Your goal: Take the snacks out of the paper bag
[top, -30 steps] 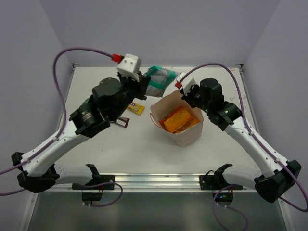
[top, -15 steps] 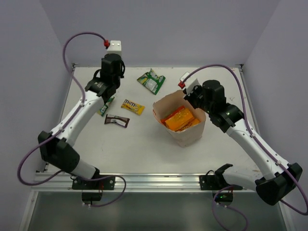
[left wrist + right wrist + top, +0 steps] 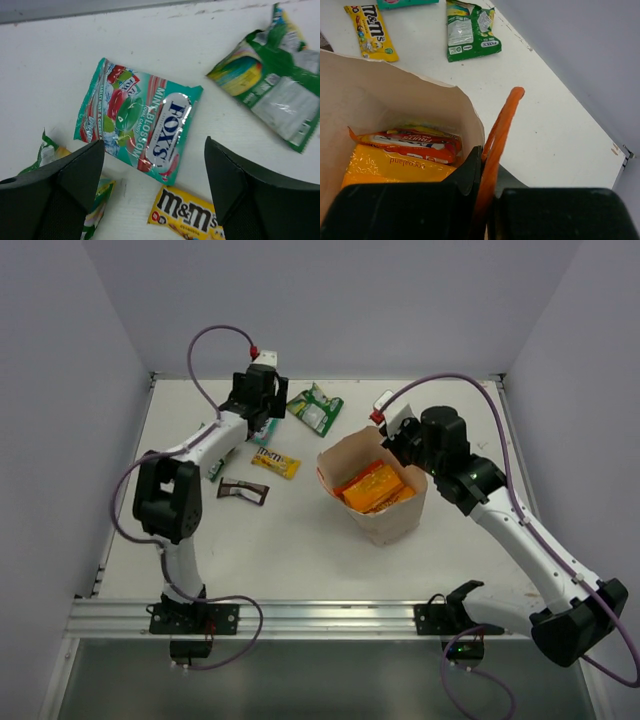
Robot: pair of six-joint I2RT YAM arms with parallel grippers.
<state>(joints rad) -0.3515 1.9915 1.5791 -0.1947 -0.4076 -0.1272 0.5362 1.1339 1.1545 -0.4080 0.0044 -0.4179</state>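
Observation:
My left gripper (image 3: 262, 416) hangs open low over the far left of the table, and a teal pouch (image 3: 140, 125) lies flat and free just beyond its fingers (image 3: 65, 190). Around it lie a green-white pouch (image 3: 315, 408), a yellow bar (image 3: 275, 462), a dark brown bar (image 3: 243, 491) and a small green packet (image 3: 215, 468). The beige paper bag (image 3: 385, 518) stands open at centre right with orange bags (image 3: 370, 488) inside. My right gripper (image 3: 490, 165) is shut on the bag's rim and its red-orange handle (image 3: 502, 120).
The table's back edge and wall run just behind the teal pouch. Purple cables loop above both arms. A red-orange fruit-candy pouch (image 3: 415, 142) lies beside the orange bags in the bag.
My left gripper carried the teal pouch away from the bag to the far left, came down over the table and opened, leaving the pouch lying there. The right gripper has kept its hold.

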